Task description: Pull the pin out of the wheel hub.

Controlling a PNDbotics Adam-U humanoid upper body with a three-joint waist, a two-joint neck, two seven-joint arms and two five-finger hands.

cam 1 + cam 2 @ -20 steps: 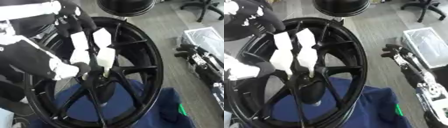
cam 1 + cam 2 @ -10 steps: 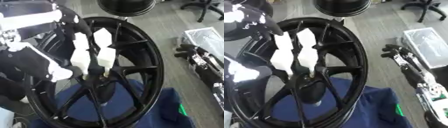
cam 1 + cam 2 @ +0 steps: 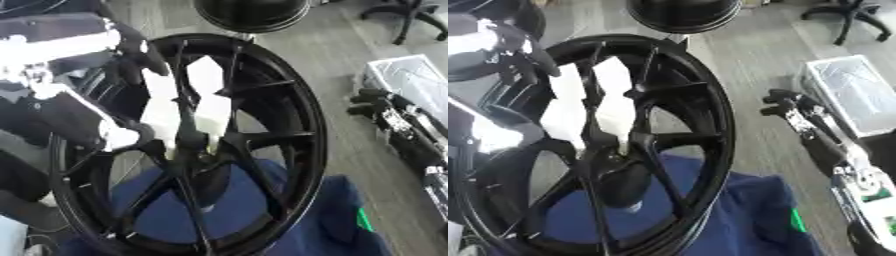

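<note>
Blue cloth (image 3: 324,225) nearest; black wheel (image 3: 710,115) upright on it, hub (image 3: 610,162) central, pin not discernible there; left robot hand (image 3: 179,107), black fingers at the white blocks left of the hub, closure indiscernible; right robot hand (image 3: 807,117) idle, relaxed; risk: fingers slipping, wheel tipping.

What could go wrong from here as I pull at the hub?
1. The left robot hand is left of the hub, and the pin can't be seen; the fingers may slip off or catch a spoke.
2. The wheel stands tilted on the blue cloth; pulling may shift or tip it.
3. The right robot hand hangs off to the side, not steadying the rim.
</note>
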